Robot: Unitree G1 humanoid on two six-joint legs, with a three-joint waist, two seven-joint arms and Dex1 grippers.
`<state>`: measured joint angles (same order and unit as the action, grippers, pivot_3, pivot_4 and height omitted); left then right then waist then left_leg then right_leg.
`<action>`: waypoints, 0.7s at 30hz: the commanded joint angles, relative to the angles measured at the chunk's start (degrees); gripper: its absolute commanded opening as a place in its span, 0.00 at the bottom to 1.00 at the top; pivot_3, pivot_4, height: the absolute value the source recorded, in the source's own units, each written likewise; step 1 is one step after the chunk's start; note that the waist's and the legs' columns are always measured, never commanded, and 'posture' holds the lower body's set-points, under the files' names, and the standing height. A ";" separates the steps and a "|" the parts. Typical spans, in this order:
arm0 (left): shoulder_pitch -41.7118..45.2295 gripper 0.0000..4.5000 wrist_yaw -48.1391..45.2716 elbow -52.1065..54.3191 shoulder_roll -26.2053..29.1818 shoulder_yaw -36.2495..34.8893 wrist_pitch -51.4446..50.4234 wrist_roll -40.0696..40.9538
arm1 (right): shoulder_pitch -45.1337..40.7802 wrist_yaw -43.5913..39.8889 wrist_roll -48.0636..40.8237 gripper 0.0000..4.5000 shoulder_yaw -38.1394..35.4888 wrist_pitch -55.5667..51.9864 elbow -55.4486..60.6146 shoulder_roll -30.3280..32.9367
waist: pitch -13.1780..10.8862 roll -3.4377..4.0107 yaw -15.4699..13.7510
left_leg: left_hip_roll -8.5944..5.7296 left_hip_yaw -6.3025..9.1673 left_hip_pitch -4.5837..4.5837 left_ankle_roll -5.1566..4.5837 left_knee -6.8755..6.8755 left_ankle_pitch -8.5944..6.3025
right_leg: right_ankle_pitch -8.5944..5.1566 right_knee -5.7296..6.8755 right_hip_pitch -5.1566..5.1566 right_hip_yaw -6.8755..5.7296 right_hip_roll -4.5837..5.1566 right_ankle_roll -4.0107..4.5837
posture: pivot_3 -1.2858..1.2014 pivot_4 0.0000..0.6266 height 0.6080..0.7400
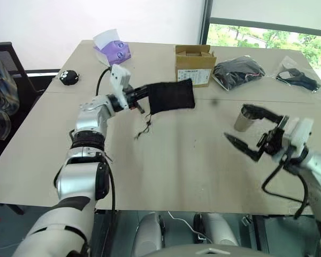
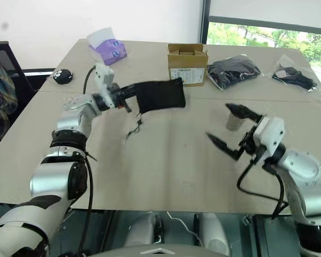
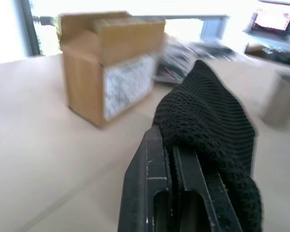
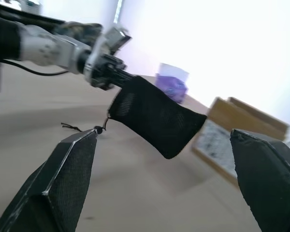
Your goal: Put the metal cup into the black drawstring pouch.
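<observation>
The black drawstring pouch hangs in the air above the table, held level at one end by my left gripper, which is shut on it. Its thin cord dangles a little below it. The left wrist view shows the knitted fabric pinched between the two closed fingers. The metal cup stands upright on the table at the right, partly behind the upper finger of my right gripper. That gripper is open wide, empty, held above the table and pointing toward the pouch.
A cardboard box stands just behind the pouch. Farther back are a purple tissue pack, a small round black toy, a black fabric bundle in clear plastic and another plastic packet. A chair stands off the table's left side.
</observation>
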<state>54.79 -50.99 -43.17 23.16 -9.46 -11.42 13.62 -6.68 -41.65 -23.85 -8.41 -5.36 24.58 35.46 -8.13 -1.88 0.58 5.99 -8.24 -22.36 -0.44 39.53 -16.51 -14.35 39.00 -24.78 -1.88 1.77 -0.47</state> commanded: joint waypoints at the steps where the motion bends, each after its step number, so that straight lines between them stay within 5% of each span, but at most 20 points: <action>1: 1.90 0.01 27.51 8.56 -4.42 -3.59 -13.89 -3.15 | -5.59 6.32 11.13 1.00 1.66 -5.60 -3.19 4.17 | 0.00 0.00 0.00 | -0.01 0.01 0.00 0.00 0.00 0.00 | 0.00 0.00 -0.01 0.01 0.01 0.00 | 0.52 0.24 0.81; 5: -2.16 0.01 41.34 22.23 -10.11 -3.12 -31.43 -4.80 | -9.11 7.38 17.96 1.00 5.88 -9.92 -7.80 6.86 | 0.00 0.00 0.03 | -0.11 0.14 -0.09 0.00 -0.01 0.00 | 0.00 -0.05 -0.03 0.01 0.05 -0.01 | 0.52 0.24 0.81; 13: -14.02 0.01 39.04 43.04 -10.51 6.80 -49.77 -3.54 | -10.18 2.61 20.64 1.00 9.64 -15.27 -8.75 9.61 | 0.00 0.03 -0.04 | -0.33 0.58 -0.37 0.12 -0.09 0.07 | -0.05 0.07 -0.38 0.04 0.06 -0.10 | 0.52 0.24 0.81; 16: -16.32 0.00 34.43 47.10 -9.07 7.76 -51.04 -0.57 | -9.61 1.04 21.52 0.83 9.56 -15.32 -8.03 11.36 | 0.00 0.04 -0.01 | -0.46 0.67 -0.34 0.16 -0.07 0.10 | -0.05 0.21 -0.38 0.03 0.14 -0.10 | 0.52 0.24 0.81; 21: -17.14 0.00 26.71 51.44 -8.63 4.77 -56.68 8.75 | -8.14 -0.20 23.81 0.26 9.88 -15.10 -7.53 13.81 | 0.00 0.04 -0.09 | -0.59 0.77 -0.30 0.19 0.06 0.12 | -0.06 0.45 -0.36 0.03 0.25 -0.11 | 0.52 0.24 0.81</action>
<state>37.45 -20.96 4.60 14.28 -2.86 -65.67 17.99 -15.40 -41.13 -1.28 1.97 -20.92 15.30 47.54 -8.12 -1.84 0.49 5.39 -7.45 -22.67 -0.25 39.60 -16.39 -14.41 39.48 -25.14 -1.85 2.03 -0.58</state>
